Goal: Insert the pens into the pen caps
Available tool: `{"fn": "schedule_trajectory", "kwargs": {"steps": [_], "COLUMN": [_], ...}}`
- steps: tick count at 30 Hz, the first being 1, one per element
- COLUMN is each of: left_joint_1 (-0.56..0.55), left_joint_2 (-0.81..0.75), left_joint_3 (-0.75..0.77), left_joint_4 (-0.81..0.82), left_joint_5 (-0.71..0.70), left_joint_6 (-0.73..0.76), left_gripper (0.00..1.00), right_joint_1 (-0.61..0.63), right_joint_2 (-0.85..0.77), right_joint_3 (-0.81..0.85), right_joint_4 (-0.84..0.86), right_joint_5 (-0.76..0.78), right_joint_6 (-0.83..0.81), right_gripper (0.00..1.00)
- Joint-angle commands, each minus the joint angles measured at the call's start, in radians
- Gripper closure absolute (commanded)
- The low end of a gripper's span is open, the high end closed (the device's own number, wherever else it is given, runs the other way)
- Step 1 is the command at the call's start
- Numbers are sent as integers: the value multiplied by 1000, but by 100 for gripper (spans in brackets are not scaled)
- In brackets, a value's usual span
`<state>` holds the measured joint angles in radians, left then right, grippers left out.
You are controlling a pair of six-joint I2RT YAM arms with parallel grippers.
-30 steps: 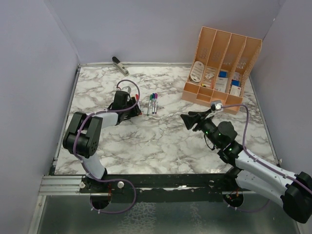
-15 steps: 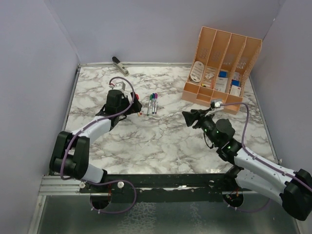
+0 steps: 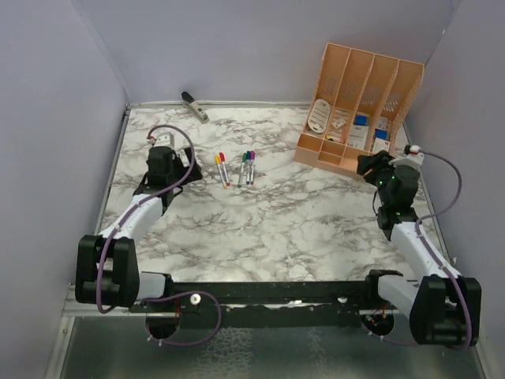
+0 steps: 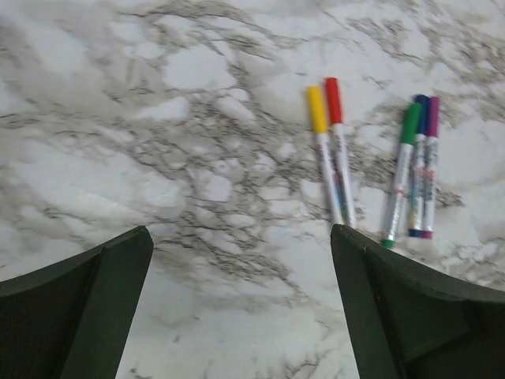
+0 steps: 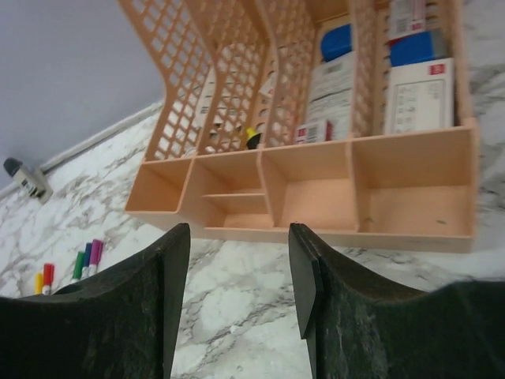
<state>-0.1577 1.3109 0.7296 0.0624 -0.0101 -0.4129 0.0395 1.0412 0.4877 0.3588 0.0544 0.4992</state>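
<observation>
Upper left, back wall: clip (image 3: 194, 106) lies aslant at the edge of the table (image 3: 276, 229), well apart from all else; I judge it has no part in the job.
Left gripper (image 4: 241, 237): left of centre in the top view, jaws spread wide with only bare marble between them. It sits near the pens (image 3: 247, 167), to their left, touching none; likely held clear so nothing gets knocked.
Pair: yellow pen (image 4: 325, 170) and red pen (image 4: 342, 170) lie flat, side by side and touching, just left of centre in the top view.
Trio: green pen (image 4: 398, 185), blue pen (image 4: 417, 181) and purple pen (image 4: 428, 181) lie just right of the pair, packed together, with a strip of marble between the groups.
Caps (image 4: 334, 99): one sits on the far end of each pen, all pointing to the top of the frame. None lies loose that I can see, so the task looks finished, or nearly; how firmly each is seated cannot be told.
Organizer (image 3: 359, 87): upper right, with boxes and cards in its tall slots; its low front bins look bare.
Right gripper (image 5: 237, 268): far right, just in front of the organizer and facing it, jaws partly apart, holding nothing. It is well apart from the pens, probably parked out of the way.
</observation>
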Motion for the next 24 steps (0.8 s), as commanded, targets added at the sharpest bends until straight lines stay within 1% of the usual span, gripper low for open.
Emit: {"fn": "schedule_trajectory", "kwargs": {"steps": [1,3,5,10,12,18,24], "left_joint_1": [156,200,205,205,205,205,205], "left_joint_2": [-7,-9,-15,-8,5,17,-42], "left_joint_3": [-14,-15,-9,6,12,-13,-69], "left_joint_4": [-56,-65,-80,-124,-133,-112,-53], "left_joint_5": [-21,-48,-109,-230,-253,-235,-183], "left_joint_6": [-16,-19,-17,-32,-37,-34,-5], "left_gripper": [1,1,1,1,1,1,1], "right_joint_1": [-221,-278,-282,-282,-283,-283,-283], "right_joint_2": [-18,-27,-33,-23,-21,-17,-13], "right_joint_3": [-50,-65,-61,-51,-46,-60,-67], "right_joint_4": [12,7,-12,-16,-22,-12,0], "right_joint_5": [-197,-181,-143,-136,-136,-150,-158], "right_joint_6": [140,158,139,126,122,123,125], "right_gripper": [47,47,47,47,47,47,47]}}
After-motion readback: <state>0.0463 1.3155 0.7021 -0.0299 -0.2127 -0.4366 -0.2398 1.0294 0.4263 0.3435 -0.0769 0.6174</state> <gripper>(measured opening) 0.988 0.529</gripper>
